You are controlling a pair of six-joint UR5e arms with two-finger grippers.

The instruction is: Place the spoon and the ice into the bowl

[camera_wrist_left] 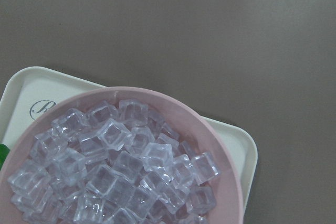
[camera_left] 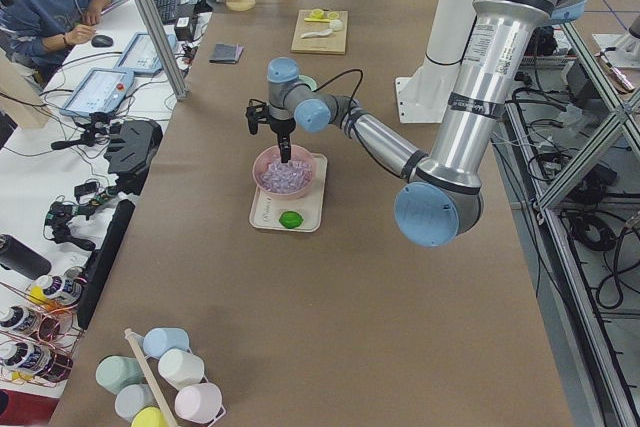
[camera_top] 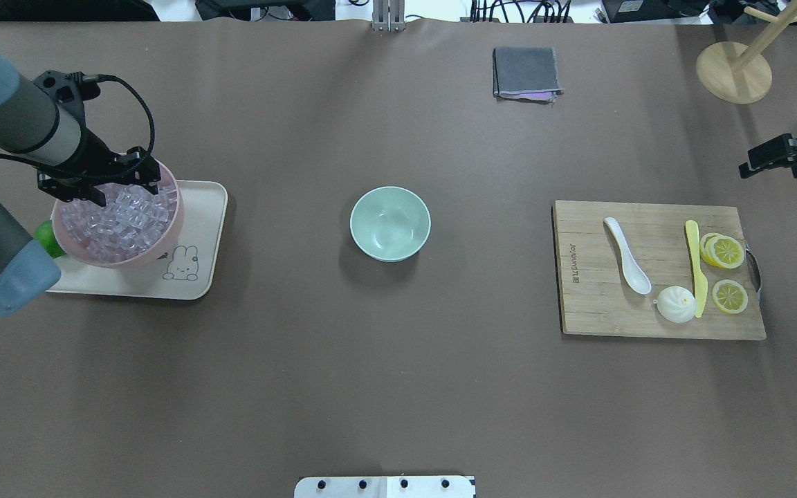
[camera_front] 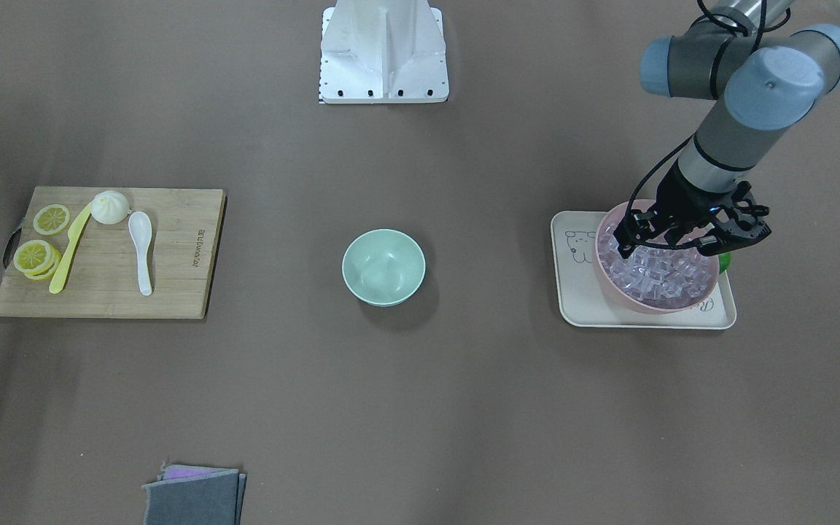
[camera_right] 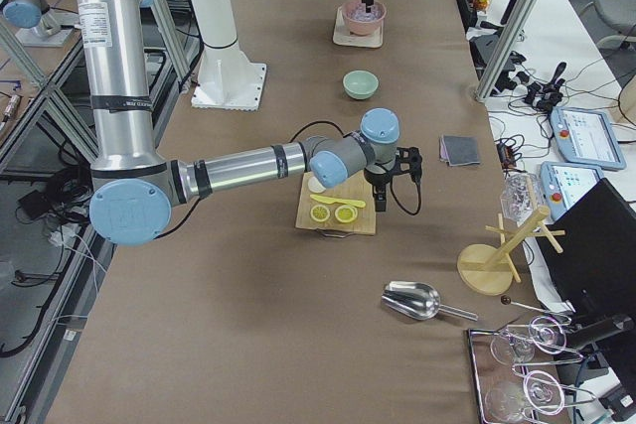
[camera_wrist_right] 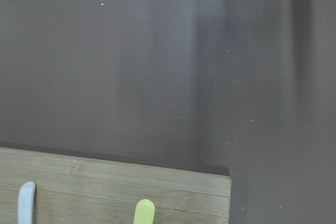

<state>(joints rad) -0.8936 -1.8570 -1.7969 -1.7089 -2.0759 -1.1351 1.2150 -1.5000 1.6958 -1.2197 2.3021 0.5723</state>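
Hanging over the pink bowl (camera_top: pixel 178 220), the left gripper (camera_top: pixel 122 188) has its jaws spread apart with nothing between them, their tips just above the heap of ice (camera_top: pixel 118 221) that fills the bowl directly beneath. The left wrist view shows no fingers at all, only the cubes close up and the cream tray (camera_wrist_left: pixel 239 142) under the bowl; the overhead view adds a green lime (camera_top: pixel 46 238) on the tray, behind the gripper on the robot's side and partly hidden by the arm. The right gripper (camera_top: pixel 758 160) shows only at the edge of the overhead view, and it is open. It hangs past the far outer corner of the cutting board (camera_top: pixel 592 311). Its wrist camera catches just the handle tip of the spoon (camera_wrist_right: pixel 26 200) and the tip of the yellow knife (camera_wrist_right: pixel 144 211) at the board's edge, while the overhead view shows the whole spoon lying flat on the board, inward of that gripper and nearer the robot, beside a white bun (camera_top: pixel 676 304) and lemon slices (camera_top: pixel 729 296). The bowl (camera_top: pixel 390 223) stands between the two grippers, well apart from both, with nothing inside.
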